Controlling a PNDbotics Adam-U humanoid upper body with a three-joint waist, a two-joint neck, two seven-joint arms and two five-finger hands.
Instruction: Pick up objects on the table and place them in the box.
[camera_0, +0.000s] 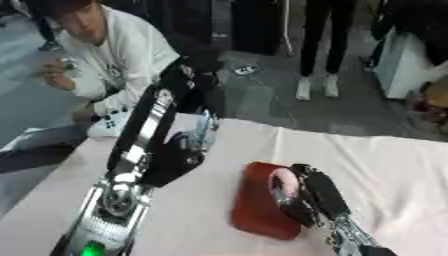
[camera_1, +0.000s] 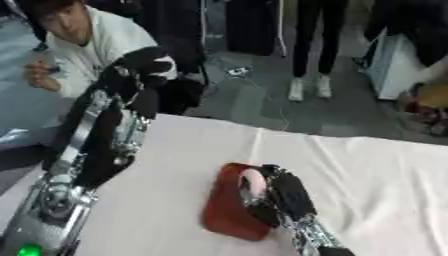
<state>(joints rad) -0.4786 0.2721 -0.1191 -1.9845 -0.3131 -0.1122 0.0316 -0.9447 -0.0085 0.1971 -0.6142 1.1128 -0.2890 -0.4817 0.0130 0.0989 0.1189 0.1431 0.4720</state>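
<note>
Right hand (camera_0: 311, 192), lower centre-right, fingers curled around a pink object over the red object (camera_0: 254, 205) resting on the white table (camera_0: 394, 165). Left hand (camera_1: 144, 65), upper left, raised; fingers open.

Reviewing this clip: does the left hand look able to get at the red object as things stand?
Probably yes. The left hand hangs above the white table beside the red object, with bare cloth between them. But the right hand already lies against the object's right side, so only its left side is free.

Left arm (camera_0: 140, 150), left of frame: black shell, silver joints, green light at bottom. Right hand (camera_0: 317, 192), lower right: black, silver wrist.
</note>
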